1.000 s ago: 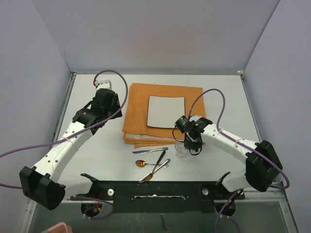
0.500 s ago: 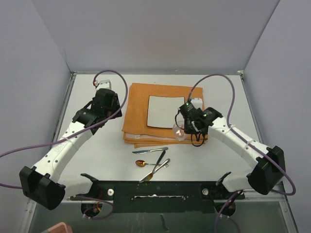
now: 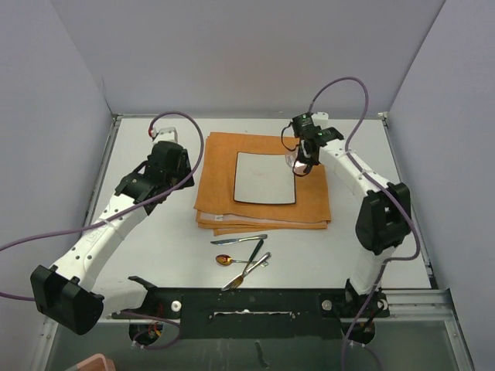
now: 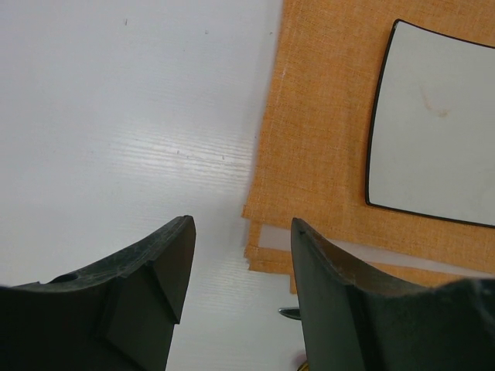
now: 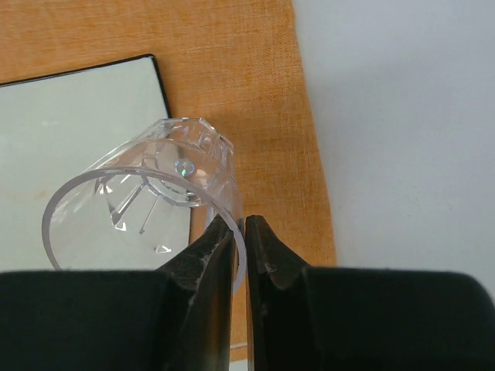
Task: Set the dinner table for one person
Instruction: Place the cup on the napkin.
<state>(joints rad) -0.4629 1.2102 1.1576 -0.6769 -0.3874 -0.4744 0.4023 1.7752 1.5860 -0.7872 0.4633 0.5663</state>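
The dinner table (image 3: 155,247) is a wide white-grey top. On it lies a folded orange cloth (image 3: 220,178) with a square white plate (image 3: 265,178) on top. My right gripper (image 3: 308,154) is shut on the rim of a clear glass (image 3: 298,161), held tilted above the plate's far right corner. In the right wrist view the gripper (image 5: 238,220) pinches the wall of the glass (image 5: 147,201) over the cloth (image 5: 247,93). My left gripper (image 3: 176,174) hovers open and holding nothing left of the cloth; its jaws (image 4: 241,224) stand apart over bare table (image 4: 116,116).
A knife (image 3: 240,239), a spoon (image 3: 232,259) and a fork (image 3: 247,272) lie together on the table near the front, below the cloth. The knife's tip (image 4: 288,312) shows in the left wrist view. Walls enclose the table's back and sides.
My right arm lifted the glass from the table beside the cutlery and carried it away to the plate's far right corner. The left arm has not moved.
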